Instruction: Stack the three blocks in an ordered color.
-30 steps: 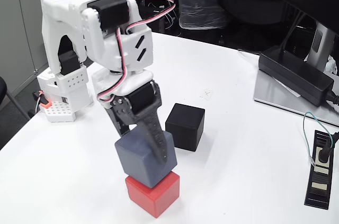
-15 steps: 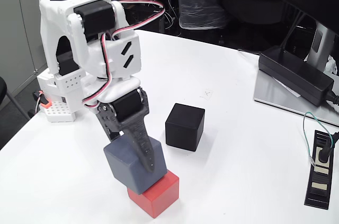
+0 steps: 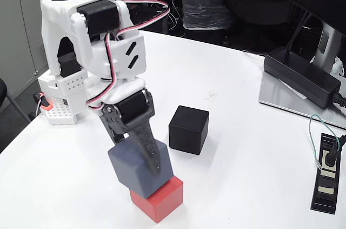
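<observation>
A blue-grey block sits tilted on top of the red block, hanging over its left side. My gripper reaches down from the white arm and is shut on the blue-grey block. One dark finger lies across the block's front face, and the other is hidden behind it. The black block stands alone on the white table, to the right of and behind the stack, apart from it.
A small white perforated block with an orange part sits by the arm's base at the left table edge. At the right are a black power adapter on a grey stand plate and a black power strip with a green cable.
The arm has swung left, carrying the blue-grey block from nearly centred over the red block to overhanging its left side. In the last half second it eased slightly back to the right.
</observation>
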